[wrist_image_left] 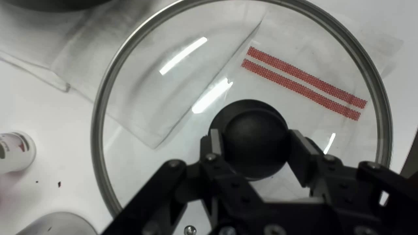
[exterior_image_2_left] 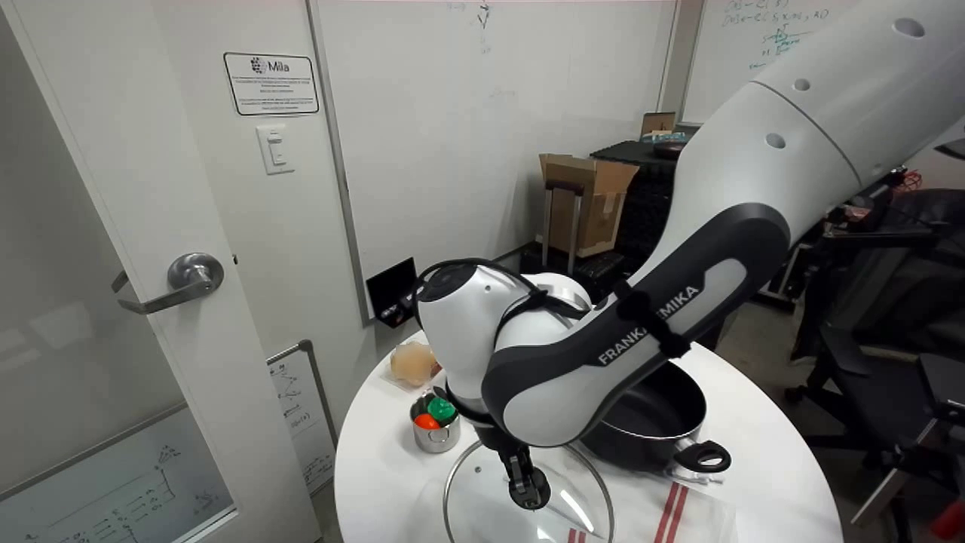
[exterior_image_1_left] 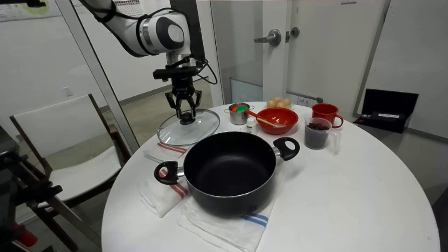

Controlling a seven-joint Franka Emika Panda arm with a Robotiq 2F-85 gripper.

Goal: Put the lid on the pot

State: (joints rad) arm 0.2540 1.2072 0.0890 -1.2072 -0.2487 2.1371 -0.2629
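The lid is a round clear glass disc with a thin metal rim and shows in both exterior views (exterior_image_1_left: 204,126) (exterior_image_2_left: 482,505) and in the wrist view (wrist_image_left: 156,107). My gripper (exterior_image_1_left: 186,113) is shut on its black knob (wrist_image_left: 256,140), with a finger against each side in the wrist view (wrist_image_left: 254,147). The lid seems held a little above the table, over a striped towel. The large black pot (exterior_image_1_left: 229,171) stands uncovered beside it, its dark inside visible. In an exterior view the arm partly hides the pot (exterior_image_2_left: 660,403). Only the pot's edge shows in the wrist view (wrist_image_left: 55,5).
White towels (exterior_image_1_left: 159,196) lie under and beside the pot. A small white bottle (exterior_image_1_left: 251,125), a steel pot (exterior_image_1_left: 238,116), a red bowl (exterior_image_1_left: 280,117), a measuring cup (exterior_image_1_left: 316,137), a red mug (exterior_image_1_left: 325,112) and eggs (exterior_image_1_left: 278,102) stand behind it.
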